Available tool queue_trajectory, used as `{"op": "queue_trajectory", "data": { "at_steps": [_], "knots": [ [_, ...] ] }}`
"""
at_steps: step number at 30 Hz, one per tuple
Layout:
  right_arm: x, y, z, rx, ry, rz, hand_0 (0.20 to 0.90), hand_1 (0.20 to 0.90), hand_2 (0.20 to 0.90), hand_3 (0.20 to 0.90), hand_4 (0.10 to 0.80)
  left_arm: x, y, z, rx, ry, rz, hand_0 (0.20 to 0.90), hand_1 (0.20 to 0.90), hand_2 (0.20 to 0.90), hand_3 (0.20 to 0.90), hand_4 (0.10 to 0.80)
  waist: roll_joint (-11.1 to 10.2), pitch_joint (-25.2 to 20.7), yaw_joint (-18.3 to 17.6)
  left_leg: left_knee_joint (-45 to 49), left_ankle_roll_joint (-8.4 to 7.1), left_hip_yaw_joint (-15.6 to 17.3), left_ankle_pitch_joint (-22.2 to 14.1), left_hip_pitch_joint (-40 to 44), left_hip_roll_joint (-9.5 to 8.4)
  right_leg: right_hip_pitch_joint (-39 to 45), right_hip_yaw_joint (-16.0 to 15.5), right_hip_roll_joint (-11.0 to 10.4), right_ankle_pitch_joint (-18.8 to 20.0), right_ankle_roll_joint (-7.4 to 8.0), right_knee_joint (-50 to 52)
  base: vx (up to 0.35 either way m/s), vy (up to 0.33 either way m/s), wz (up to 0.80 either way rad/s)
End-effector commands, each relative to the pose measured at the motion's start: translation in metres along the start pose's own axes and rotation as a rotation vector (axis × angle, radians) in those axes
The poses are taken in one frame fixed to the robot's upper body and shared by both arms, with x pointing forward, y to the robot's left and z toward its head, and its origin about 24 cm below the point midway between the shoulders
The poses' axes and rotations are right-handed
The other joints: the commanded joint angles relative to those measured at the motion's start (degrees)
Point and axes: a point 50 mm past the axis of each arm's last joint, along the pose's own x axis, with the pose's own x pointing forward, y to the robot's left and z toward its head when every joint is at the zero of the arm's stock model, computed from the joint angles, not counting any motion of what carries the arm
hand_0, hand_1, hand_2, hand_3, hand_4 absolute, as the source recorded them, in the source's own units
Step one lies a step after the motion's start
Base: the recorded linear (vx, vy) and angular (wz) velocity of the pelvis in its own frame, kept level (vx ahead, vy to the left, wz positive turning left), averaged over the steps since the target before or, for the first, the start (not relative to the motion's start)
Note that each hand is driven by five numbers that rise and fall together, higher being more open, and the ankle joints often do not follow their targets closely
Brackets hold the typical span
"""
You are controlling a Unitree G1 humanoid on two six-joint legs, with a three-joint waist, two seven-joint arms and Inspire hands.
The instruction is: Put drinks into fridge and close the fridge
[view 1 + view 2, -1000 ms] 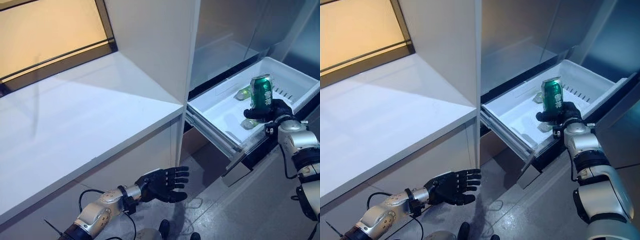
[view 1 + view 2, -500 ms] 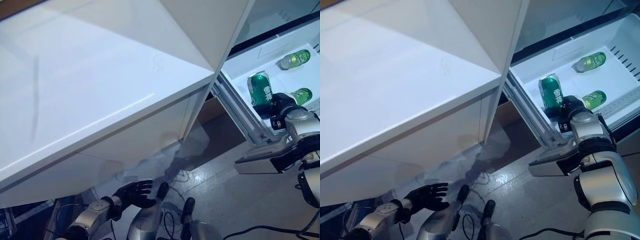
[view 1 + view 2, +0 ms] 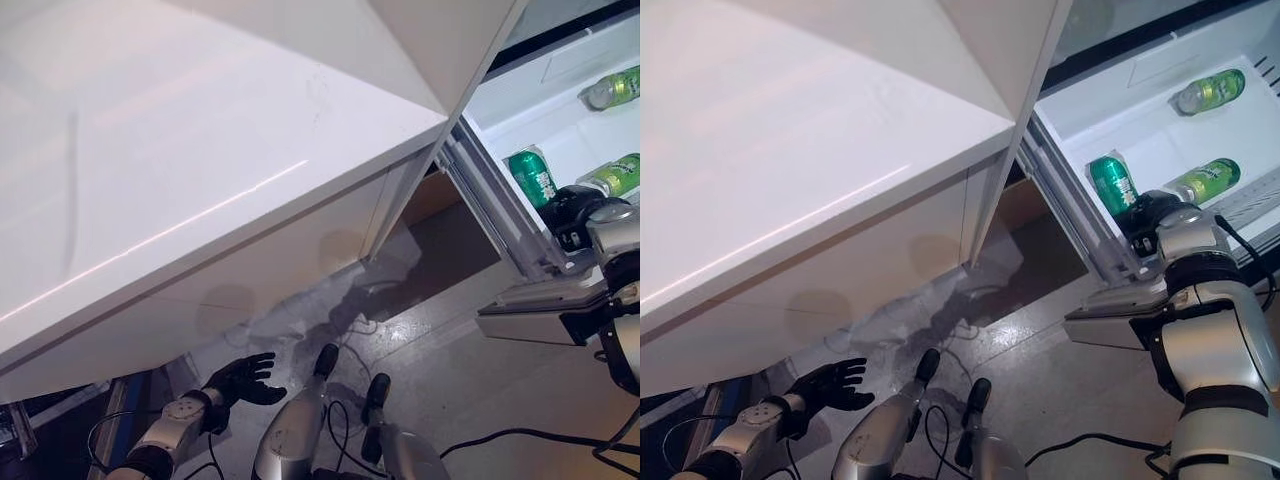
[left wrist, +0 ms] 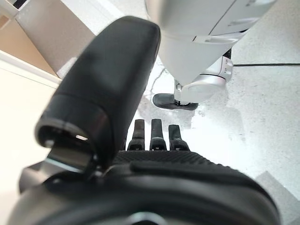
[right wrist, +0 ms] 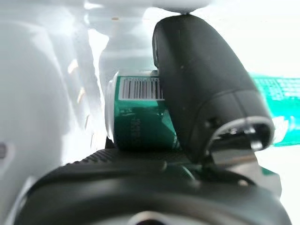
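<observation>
Three green drinks sit in the white fridge drawer [image 3: 1080,125], which is pulled out on the right side of the scene. Two of them are green bottles lying down on the drawer floor. One bottle [image 3: 1208,92] is far back and the other bottle [image 3: 1204,181] is nearer, just right of the robot's hand. The third drink is a dark green can [image 3: 1112,184], leaning over near the front left of the drawer.

The right hand [image 3: 1152,214] reaches into the drawer and holds the can. Its thumb [image 5: 206,89] is curled over the side of the can and the can rests against the palm.

The left hand [image 3: 827,384] is low on the left, well apart from the drawer, above the grey floor [image 3: 1040,380]. Its fingers [image 4: 152,133] are straight and spread, and it holds nothing.

Next to the drawer, a big white counter [image 3: 790,140] fills the left and middle of the scene.
</observation>
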Motion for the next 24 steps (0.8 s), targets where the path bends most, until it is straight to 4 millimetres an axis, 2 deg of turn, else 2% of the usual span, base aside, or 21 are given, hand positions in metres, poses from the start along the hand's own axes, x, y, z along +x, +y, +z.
{"op": "queue_trajectory", "data": {
  "at_steps": [1, 6, 10, 14, 16, 19, 24],
  "knots": [
    [-0.023, -0.046, 0.038, -0.072, -0.133, -0.143, 0.900, 0.900, 0.900, 0.900, 0.800, -0.004, -0.001, -0.014, 0.006, 0.040, 0.001, 0.900, 0.900, 0.900, 0.900, 0.800, 0.8, -1.8, 0.4, 7.4, -0.21, 2.7, -5.3, -2.9, -0.65, -6.8, -0.9, 0.9, -0.8, -1.24, 9.7, -0.021, 0.009, -0.04],
    [-0.037, -0.050, 0.065, 0.039, -0.327, -0.166, 0.900, 0.900, 0.900, 0.900, 0.800, -0.007, 0.003, -0.022, -0.003, 0.074, 0.031, 0.900, 0.900, 0.900, 0.900, 0.800, -0.2, -2.9, -0.7, 6.6, -0.39, 3.7, -5.7, -1.2, -0.04, -5.7, -0.2, 1.0, -0.8, -0.89, 9.3, -0.006, 0.002, -0.03],
    [-0.062, -0.062, 0.088, 0.182, -0.587, -0.214, 0.900, 0.900, 0.900, 0.900, 0.800, -0.012, 0.005, -0.038, -0.003, 0.120, 0.049, 0.900, 0.900, 0.900, 0.900, 0.800, -1.5, -4.8, -2.4, 5.5, -0.34, 4.9, -6.2, 1.1, 0.29, -4.1, 0.8, 1.1, -0.7, -0.50, 8.6, 0.006, -0.003, -0.07],
    [-0.081, -0.074, 0.085, 0.331, -0.753, -0.298, 0.900, 0.900, 0.900, 0.900, 0.800, -0.015, 0.001, -0.054, -0.019, 0.161, 0.055, 0.900, 0.900, 0.900, 0.900, 0.800, -2.2, -6.9, -4.3, 5.5, -0.15, 5.9, -7.1, 2.8, 0.36, -3.1, 2.1, 1.2, -0.9, -0.11, 8.5, 0.035, 0.017, -0.18],
    [-0.085, -0.077, 0.069, 0.421, -0.791, -0.351, 0.900, 0.900, 0.900, 0.900, 0.800, -0.016, -0.004, -0.064, -0.032, 0.193, 0.057, 0.900, 0.900, 0.900, 0.900, 0.800, -2.6, -8.7, -5.9, 5.3, 0.02, 6.8, -7.8, 4.2, 0.41, -2.3, 3.4, 1.3, -1.1, 0.17, 8.3, 0.048, 0.018, -0.20],
    [-0.081, -0.074, 0.042, 0.514, -0.775, -0.387, 0.900, 0.900, 0.900, 0.900, 0.800, -0.016, -0.009, -0.073, -0.045, 0.221, 0.055, 0.900, 0.900, 0.900, 0.900, 0.800, -2.8, -10.7, -7.5, 4.8, 0.23, 7.7, -8.3, 5.6, 0.52, -1.5, 4.7, 1.4, -1.1, 0.43, 8.1, 0.037, 0.015, -0.21],
    [-0.069, -0.053, -0.007, 0.724, -0.718, -0.409, 0.900, 0.900, 0.900, 0.900, 0.800, -0.014, -0.021, -0.082, -0.065, 0.261, 0.045, 0.900, 0.900, 0.900, 0.900, 0.800, -2.6, -13.6, -9.9, 3.9, 0.43, 9.9, -9.3, 8.3, 0.97, -0.1, 6.7, 1.3, -1.1, 1.11, 7.4, 0.057, 0.004, -0.35]
  ]
}}
